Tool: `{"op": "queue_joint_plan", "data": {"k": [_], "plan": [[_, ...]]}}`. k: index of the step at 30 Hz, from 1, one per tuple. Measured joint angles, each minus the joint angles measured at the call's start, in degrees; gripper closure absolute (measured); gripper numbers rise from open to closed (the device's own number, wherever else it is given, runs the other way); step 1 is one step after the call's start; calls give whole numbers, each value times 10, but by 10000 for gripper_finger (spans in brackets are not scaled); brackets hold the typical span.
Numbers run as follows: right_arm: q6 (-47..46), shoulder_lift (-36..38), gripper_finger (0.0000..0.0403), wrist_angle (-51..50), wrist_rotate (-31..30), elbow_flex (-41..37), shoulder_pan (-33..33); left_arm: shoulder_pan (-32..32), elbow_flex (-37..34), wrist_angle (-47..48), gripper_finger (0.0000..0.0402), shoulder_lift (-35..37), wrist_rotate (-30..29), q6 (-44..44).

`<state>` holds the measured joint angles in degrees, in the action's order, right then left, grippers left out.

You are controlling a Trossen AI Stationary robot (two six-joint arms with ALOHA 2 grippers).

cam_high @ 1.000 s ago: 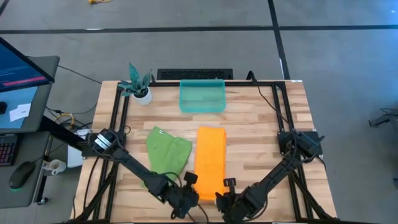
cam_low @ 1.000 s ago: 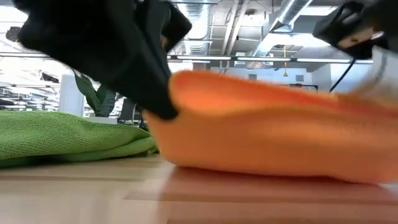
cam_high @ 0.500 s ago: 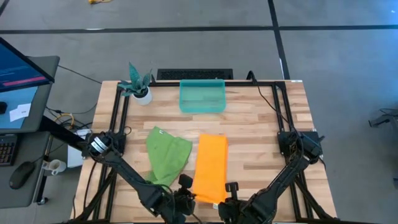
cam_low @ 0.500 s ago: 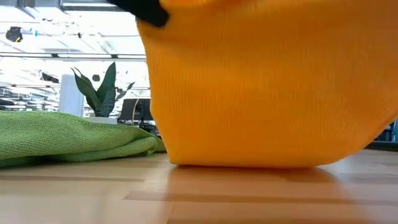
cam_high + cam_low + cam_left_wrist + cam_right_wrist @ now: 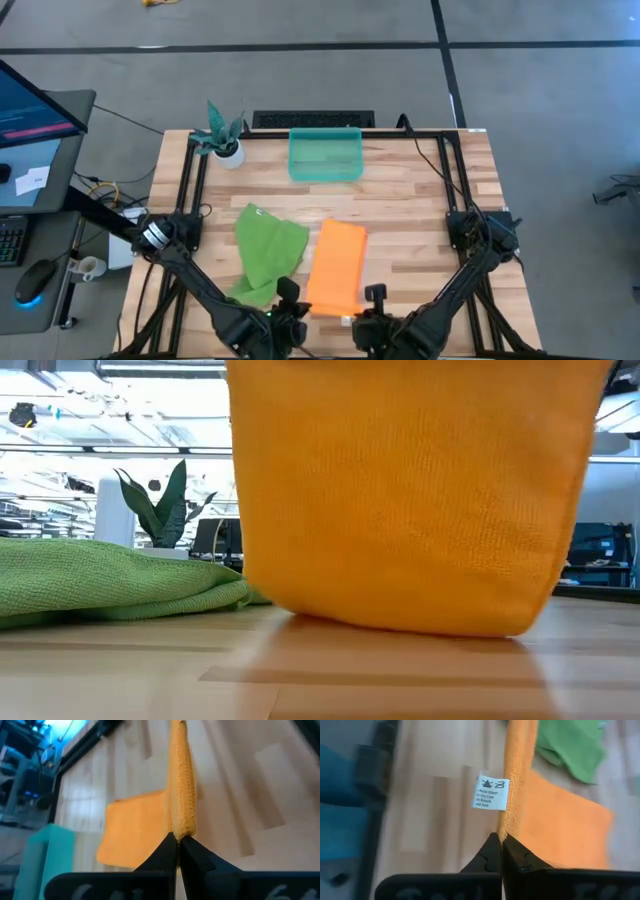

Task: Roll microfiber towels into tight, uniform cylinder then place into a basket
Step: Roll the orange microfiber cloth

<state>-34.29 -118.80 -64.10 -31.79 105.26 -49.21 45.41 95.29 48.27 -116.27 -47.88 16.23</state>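
At the near edge of my wooden counter, I hold the orange towel up by its two near corners, so its near end hangs off the boards while the far part lies flat toward the middle of the counter. From counter height it fills most of the view as a hanging orange sheet whose lower fold meets the wood.

The green towel lies crumpled just left of the orange one, apart from both arms.

The teal basket sits at the far side of the counter, near the middle, well apart from both towels.

The small white pot with a plant stands at the far left corner, just left of the basket.

My left gripper, at the near edge left of centre, has its jaws clenched on the towel's left near corner; the cloth rises straight up from between the tips.

My right gripper, at the near edge beside it, has its jaws clenched on the right near corner.

A white care label sticks out from the towel's hem just beyond my right jaws.
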Motion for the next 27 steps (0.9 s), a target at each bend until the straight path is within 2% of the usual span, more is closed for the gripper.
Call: {"op": "queue_joint_plan", "data": {"k": [4, 7, 13, 18, 22, 27], "plan": [[-25, 0, 390, -32, -26, -17, 19, -27, -18, 19, 401, 0, -2, 31], [-46, -1, 393, -57, -35, -34, 40, -49, -33, 34, 401, 0, -25, 44], [-62, -3, 389, -60, -40, -104, 85, -103, -75, 16, 401, 0, -36, 44], [-63, -4, 393, -60, -39, -147, 121, -149, -110, -38, 401, 0, -32, 0], [-63, -4, 394, -63, -31, -172, 147, -186, -132, -92, 401, 0, 6, -43], [-63, -4, 389, -59, -35, -199, 173, -216, -142, -110, 401, 0, 16, -60]]}}
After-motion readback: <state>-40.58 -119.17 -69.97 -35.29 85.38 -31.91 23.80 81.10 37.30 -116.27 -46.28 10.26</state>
